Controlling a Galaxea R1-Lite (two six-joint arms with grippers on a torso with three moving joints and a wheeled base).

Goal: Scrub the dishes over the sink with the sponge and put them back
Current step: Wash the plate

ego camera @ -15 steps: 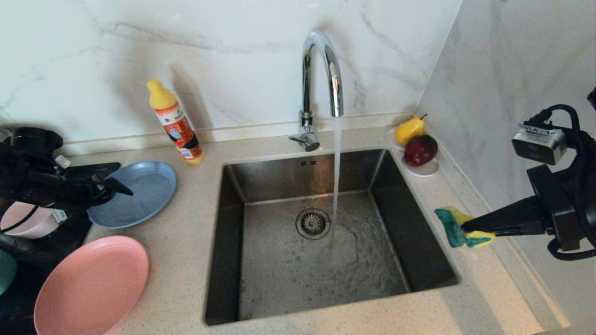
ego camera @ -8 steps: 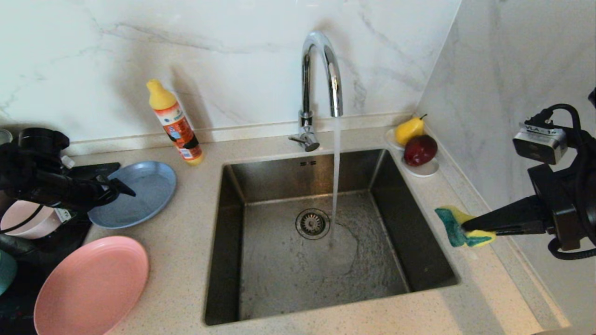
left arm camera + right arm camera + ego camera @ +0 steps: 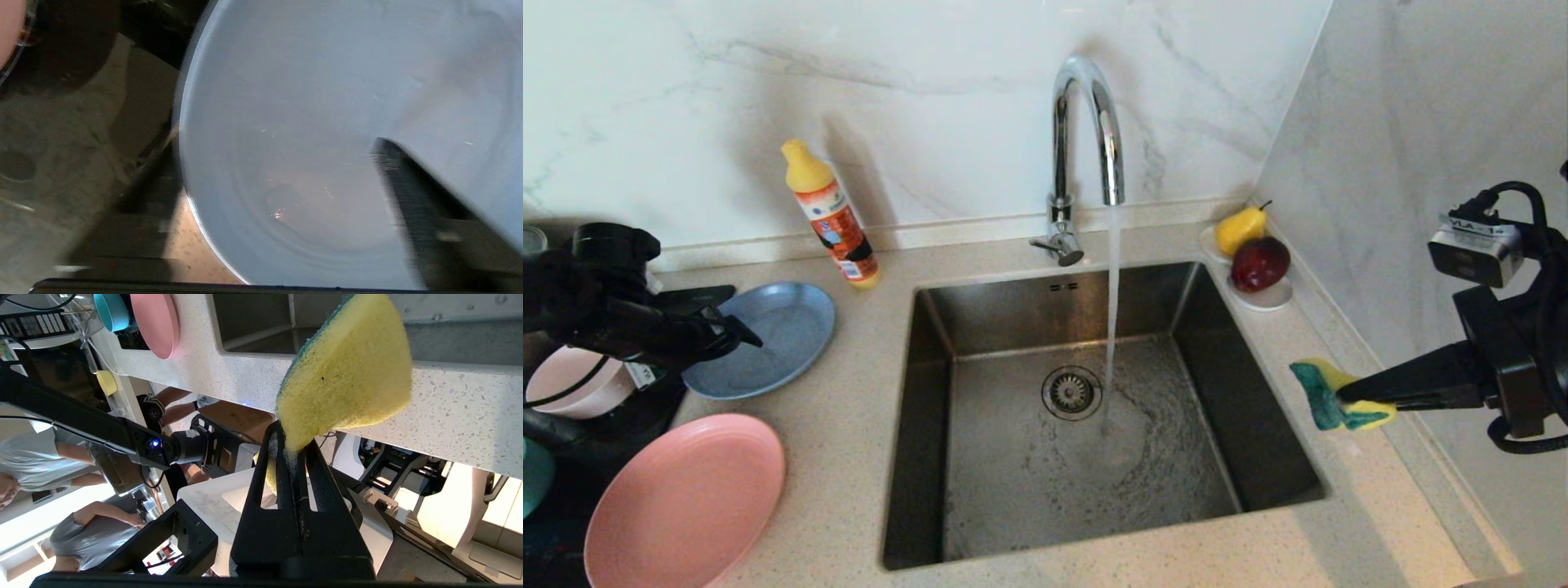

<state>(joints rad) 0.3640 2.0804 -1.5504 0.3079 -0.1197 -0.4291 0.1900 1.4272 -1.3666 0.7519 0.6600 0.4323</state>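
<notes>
Right now the right hand (image 3: 1339, 395) hangs over the bench (image 3: 849, 425) at the right side of the sink (image 3: 1086, 506), fingers pinched tight on the sponge (image 3: 1339, 396); right wrist view shows the yellow foam (image 3: 347, 371) bulging out past the clamped fingertips, green side facing away. Sponge is in the air, not over the basin. Left hand (image 3: 737, 327) sits at the far left over the near-left rim of the grey-blue plate (image 3: 776, 335); left wrist view shows its two fingers (image 3: 412, 196) spread wide, one over the plate's (image 3: 306, 122) inside and one outside the rim, gripping nothing; contact with the plate can't be told. Grey-blue plate lies flat on the bench left of the sink. Salmon-pink plate (image 3: 686, 506) lies nearer, at the bench's front-left edge. Pale pink bowl (image 3: 568, 380) is behind the left arm, teal bowl (image 3: 535, 482) just shows at the left edge. Tap (image 3: 1086, 139) runs water into the basin beside the drain (image 3: 1072, 393). Orange bottle (image 3: 832, 216) stands by the back wall; white dish (image 3: 1262, 296) with a pear (image 3: 1240, 229) and a red fruit (image 3: 1260, 263) at the sink's back right corner
</notes>
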